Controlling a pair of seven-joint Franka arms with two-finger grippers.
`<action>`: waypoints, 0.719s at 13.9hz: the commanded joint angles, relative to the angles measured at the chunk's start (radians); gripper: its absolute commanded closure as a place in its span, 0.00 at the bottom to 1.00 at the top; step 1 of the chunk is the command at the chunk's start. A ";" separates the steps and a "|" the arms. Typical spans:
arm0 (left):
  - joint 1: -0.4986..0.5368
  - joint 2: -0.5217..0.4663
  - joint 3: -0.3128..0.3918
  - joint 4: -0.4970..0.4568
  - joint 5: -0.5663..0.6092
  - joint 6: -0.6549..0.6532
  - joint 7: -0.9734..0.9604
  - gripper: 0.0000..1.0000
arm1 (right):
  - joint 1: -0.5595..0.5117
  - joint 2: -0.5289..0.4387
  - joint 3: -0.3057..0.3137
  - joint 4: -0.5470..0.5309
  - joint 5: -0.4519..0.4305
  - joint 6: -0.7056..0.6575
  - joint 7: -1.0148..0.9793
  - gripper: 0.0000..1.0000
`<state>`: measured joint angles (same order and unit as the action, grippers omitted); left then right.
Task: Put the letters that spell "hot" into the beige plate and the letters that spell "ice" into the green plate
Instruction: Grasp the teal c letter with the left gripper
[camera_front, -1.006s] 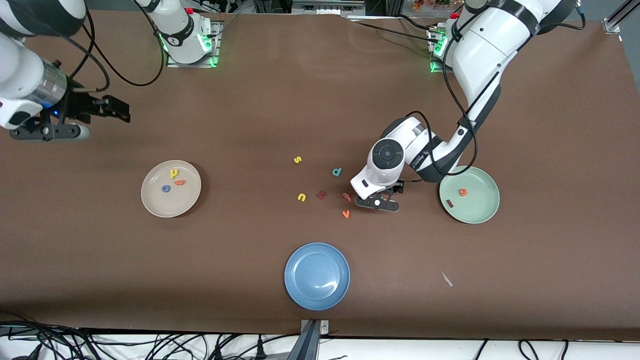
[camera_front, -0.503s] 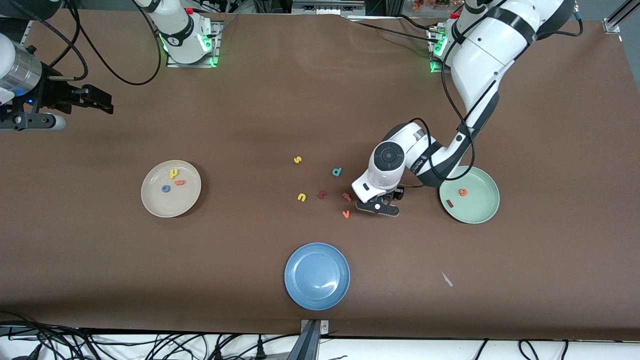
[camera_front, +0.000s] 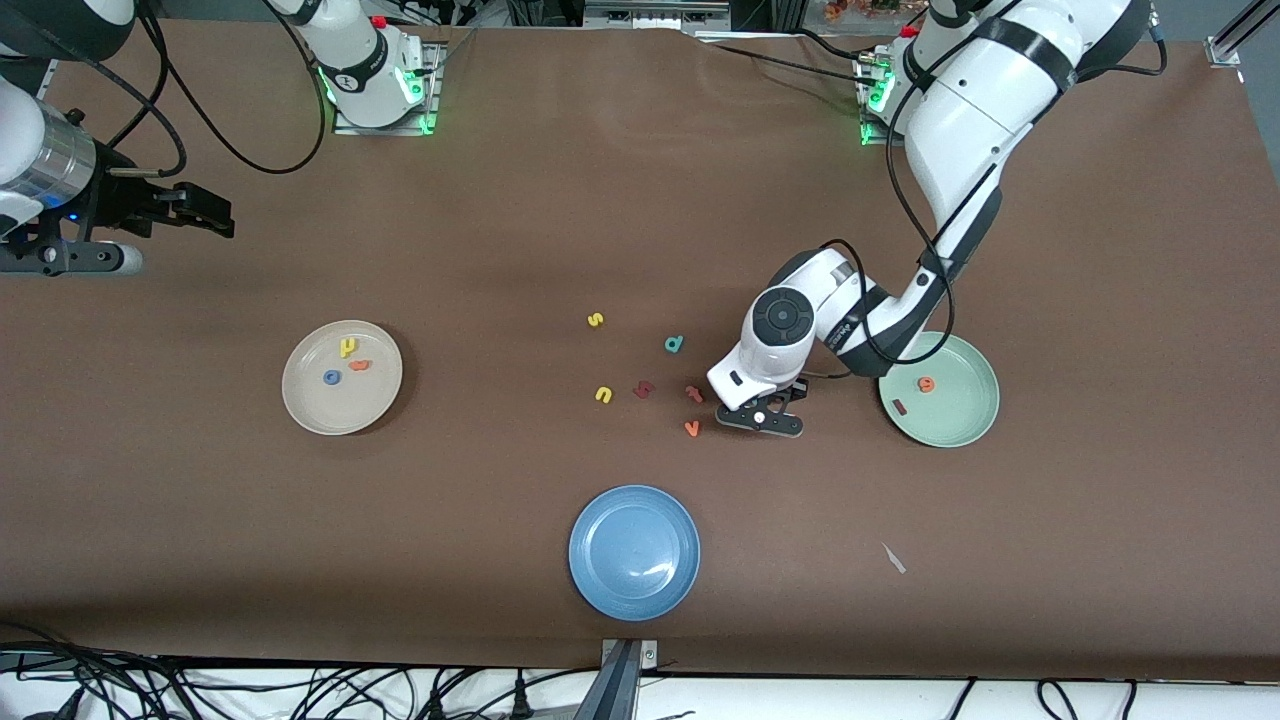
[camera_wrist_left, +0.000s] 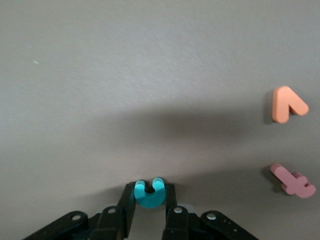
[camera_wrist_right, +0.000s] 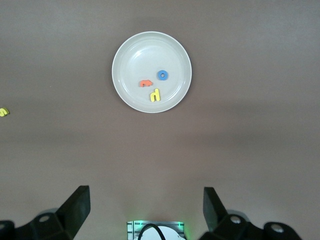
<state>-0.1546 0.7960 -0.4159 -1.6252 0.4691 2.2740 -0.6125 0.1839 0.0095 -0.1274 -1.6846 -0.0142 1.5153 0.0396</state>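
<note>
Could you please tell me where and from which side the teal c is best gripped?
Grip the teal c across its outer curved flanks, coming straight down: it lies flat and thin on the table. The jaws of the left gripper press both flanks, the c's gap showing between them. The right gripper waits open over the right arm's end of the table.

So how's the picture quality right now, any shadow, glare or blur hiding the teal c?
Left wrist view: teal c sharp between the left claw fingers, a soft arm shadow across the table above it, no glare. Front view: even light, a small glare spot on the blue plate; the arm hides the c there. Right wrist view: beige plate evenly lit, its three letters readable; the right claw waits.
</note>
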 joint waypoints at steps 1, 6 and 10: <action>0.045 -0.044 -0.007 -0.001 0.020 -0.059 -0.003 1.00 | 0.005 0.018 -0.011 0.032 0.014 -0.010 0.011 0.00; 0.124 -0.159 -0.011 0.001 -0.012 -0.347 0.233 0.98 | 0.005 0.018 -0.012 0.032 0.013 -0.024 0.011 0.00; 0.217 -0.156 -0.009 -0.031 -0.027 -0.461 0.376 0.96 | 0.003 0.018 -0.012 0.031 0.013 -0.024 0.014 0.00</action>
<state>0.0186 0.6485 -0.4178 -1.6172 0.4608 1.8393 -0.2913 0.1853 0.0148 -0.1339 -1.6841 -0.0142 1.5134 0.0420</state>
